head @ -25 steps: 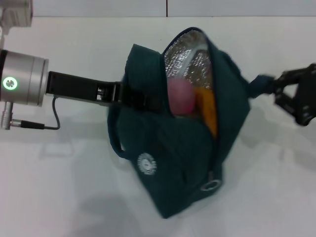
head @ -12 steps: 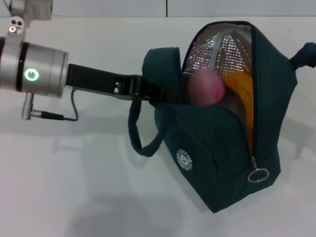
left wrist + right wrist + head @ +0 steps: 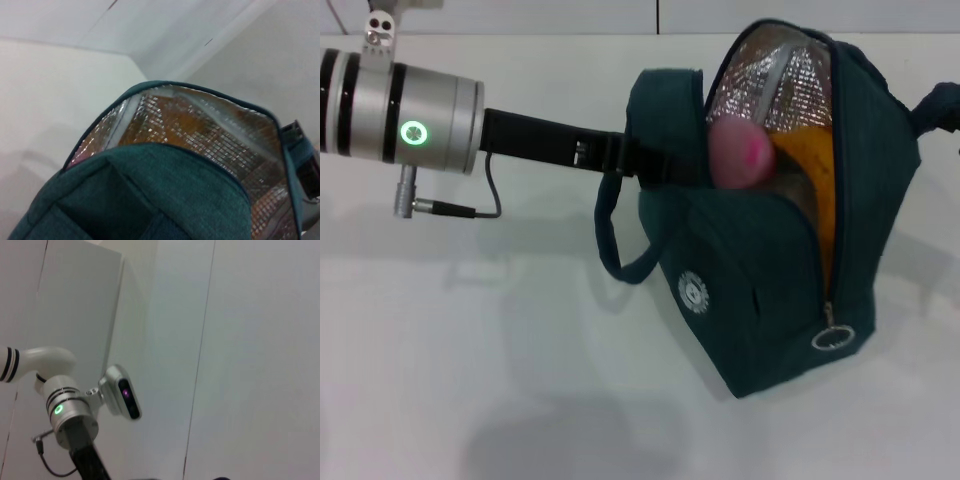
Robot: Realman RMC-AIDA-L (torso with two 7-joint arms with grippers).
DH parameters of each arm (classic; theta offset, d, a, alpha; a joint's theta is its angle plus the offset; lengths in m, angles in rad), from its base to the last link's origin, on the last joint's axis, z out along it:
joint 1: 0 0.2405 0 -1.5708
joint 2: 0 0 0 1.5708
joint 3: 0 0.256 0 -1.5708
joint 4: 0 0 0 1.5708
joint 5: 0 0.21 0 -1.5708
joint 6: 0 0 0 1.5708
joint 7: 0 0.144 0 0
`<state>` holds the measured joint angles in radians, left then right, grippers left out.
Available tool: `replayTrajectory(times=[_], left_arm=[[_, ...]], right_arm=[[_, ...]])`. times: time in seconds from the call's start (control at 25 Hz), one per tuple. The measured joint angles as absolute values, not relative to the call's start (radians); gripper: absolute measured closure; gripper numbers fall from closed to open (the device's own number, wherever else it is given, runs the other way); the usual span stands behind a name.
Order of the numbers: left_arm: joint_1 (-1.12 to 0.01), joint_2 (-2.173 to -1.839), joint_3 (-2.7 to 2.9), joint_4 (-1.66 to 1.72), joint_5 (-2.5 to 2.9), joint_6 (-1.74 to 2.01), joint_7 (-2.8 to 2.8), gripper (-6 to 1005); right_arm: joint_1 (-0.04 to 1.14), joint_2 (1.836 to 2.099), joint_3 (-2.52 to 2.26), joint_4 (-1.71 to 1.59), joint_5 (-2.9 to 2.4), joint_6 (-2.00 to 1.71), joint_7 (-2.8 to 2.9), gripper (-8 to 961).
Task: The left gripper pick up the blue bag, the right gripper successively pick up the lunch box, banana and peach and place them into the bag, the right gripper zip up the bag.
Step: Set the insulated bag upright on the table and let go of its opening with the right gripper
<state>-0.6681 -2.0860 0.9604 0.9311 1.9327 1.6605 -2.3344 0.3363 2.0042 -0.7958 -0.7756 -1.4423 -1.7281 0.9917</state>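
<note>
Here, nearest in my head view, the metal ring zip pull [image 3: 831,338] hangs at the low front end of the open zipper on the blue bag [image 3: 760,300], just above the white counter [image 3: 470,400]. The bag sits tilted, mouth open toward the far side, its round white logo [image 3: 693,292] facing me and one rope handle [image 3: 615,250] drooping beside it.

Behind the pull, the banana [image 3: 815,185] lies along the zipper edge, and the peach [image 3: 740,152] rests beside it against the silver foil lining [image 3: 780,80]. The lunch box I cannot make out; it may lie beneath them.

The left end effector [image 3: 650,165] reaches in from the left and is clamped on the bag's rim flap, holding the bag off square. The left wrist view confirms only fabric and foil close to the lens.

The right end effector is at the far right edge of my head view, closed on the bag's strap.

I judge packing done and zipping pending. To do it well, I would keep the left hold firm so the fabric stays taut, take the ring squarely, and draw it along the track, watching that the peach does not bulge into the teeth.
</note>
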Motion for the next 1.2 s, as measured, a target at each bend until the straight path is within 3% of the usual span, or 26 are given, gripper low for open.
replayTrajectory(times=[0.88,1.2], left_arm=[[-0.606,-2.083,0.904,0.825,1.915,1.589,-2.155,941],[-0.591,-2.083,0.893,0.802,1.914,1.589,-2.142,939]], right_arm=[[0.366,2.009,-0.818,-0.687,-1.495,-1.692,0.967,893],[0.359,2.011,-0.818,-0.686,-1.490,-1.712,0.966,742]])
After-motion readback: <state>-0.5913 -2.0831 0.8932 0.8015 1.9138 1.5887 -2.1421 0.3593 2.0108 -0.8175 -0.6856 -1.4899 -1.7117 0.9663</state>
